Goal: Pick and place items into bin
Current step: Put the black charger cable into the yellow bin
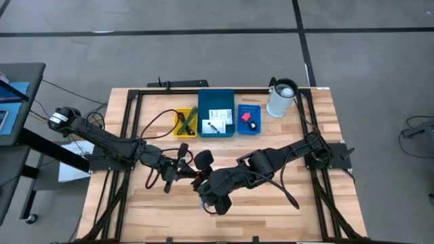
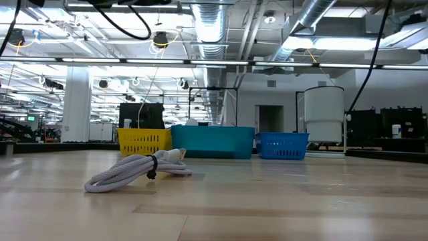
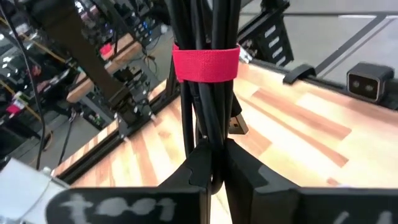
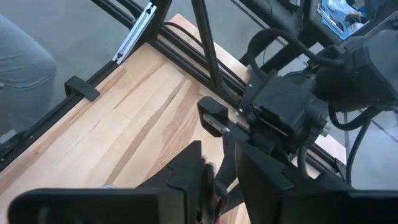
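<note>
A bundle of black cables (image 3: 205, 106), bound by a red strap (image 3: 205, 63), hangs in the air between my two grippers over the middle of the table. My left gripper (image 3: 214, 171) (image 1: 184, 167) is shut on it. My right gripper (image 4: 219, 177) (image 1: 201, 181) stands with its fingers a little apart on either side of the bundle's strap end (image 4: 214, 198). In the far bins lie pens in the yellow one (image 1: 184, 123), white cards in the teal one (image 1: 216, 114), and a pink-red piece and a small black object in the blue one (image 1: 249, 119). My left gripper pinches the cable bundle between its two fingers a short way from the red strap (image 3: 210, 142). The fingers come nearly level from the table's left and lie across the cables. The bundle is lifted clear of the table.
A coiled grey cord (image 2: 137, 173) with a black tie lies on the table in the low view. A white jug (image 1: 281, 99) stands at the far right, next to the bins. Black frame rails (image 1: 129, 129) run along the table's sides.
</note>
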Controlling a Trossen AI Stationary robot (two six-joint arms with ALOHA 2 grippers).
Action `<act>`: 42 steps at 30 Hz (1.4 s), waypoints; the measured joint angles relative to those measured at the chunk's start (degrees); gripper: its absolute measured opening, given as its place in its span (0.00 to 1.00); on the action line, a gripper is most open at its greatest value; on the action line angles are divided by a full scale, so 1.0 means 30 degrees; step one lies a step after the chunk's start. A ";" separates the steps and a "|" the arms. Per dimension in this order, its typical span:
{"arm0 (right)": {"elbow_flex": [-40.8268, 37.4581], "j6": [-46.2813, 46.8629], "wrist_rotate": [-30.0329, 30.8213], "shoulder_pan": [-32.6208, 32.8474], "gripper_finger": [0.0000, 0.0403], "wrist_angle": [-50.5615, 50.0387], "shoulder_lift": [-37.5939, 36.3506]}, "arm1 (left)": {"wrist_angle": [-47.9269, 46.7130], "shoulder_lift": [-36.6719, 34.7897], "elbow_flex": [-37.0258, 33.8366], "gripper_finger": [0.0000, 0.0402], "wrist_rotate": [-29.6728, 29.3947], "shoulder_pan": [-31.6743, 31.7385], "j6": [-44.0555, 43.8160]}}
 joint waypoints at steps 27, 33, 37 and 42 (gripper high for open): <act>0.0038 0.3805 0.4746 0.0078 0.28 -0.9932 -0.1010 | -1.0418 0.0010 -0.0015 0.01 -1.2573 0.3134 -0.6998; 0.0023 0.6449 0.4936 -0.0029 0.28 -1.2318 -0.1288 | -1.1432 0.0015 -0.0022 0.01 -1.1835 0.6140 -1.1199; 0.0022 0.7704 0.4943 -0.0034 0.28 -1.3067 -0.1362 | -1.1242 0.0015 -0.0022 0.01 -1.0202 0.8223 -1.3195; 0.0022 0.7884 0.4936 -0.0003 0.28 -1.3042 -0.1362 | -1.1278 0.0015 -0.0022 0.01 -0.7349 1.0573 -1.4611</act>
